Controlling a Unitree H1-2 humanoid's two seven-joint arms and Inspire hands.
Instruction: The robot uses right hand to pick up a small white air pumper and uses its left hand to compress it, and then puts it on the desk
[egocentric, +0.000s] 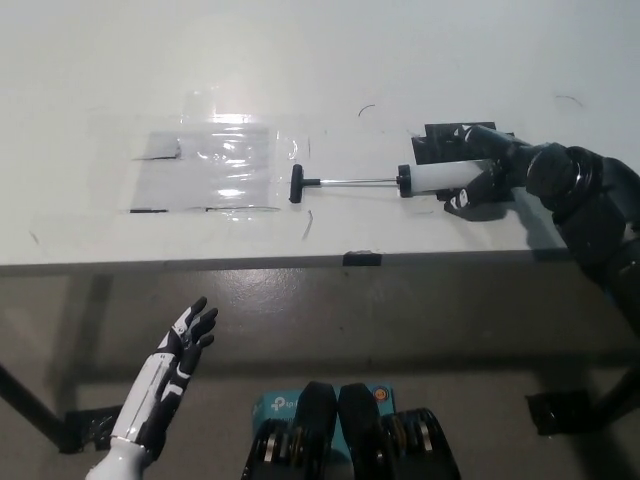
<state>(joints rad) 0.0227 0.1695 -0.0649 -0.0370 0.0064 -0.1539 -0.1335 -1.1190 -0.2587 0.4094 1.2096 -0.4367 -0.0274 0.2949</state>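
Reaching over the desk (120, 120), right hand (490, 170) fingers around the air pumper (440, 177); left hand (175, 355) low, fingers spread.

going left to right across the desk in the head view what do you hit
clear plastic sheet → black pump handle → thin metal rod → white pump barrel → black right hand closing around the barrel. The white left hand rests open below the desk edge, lower left.
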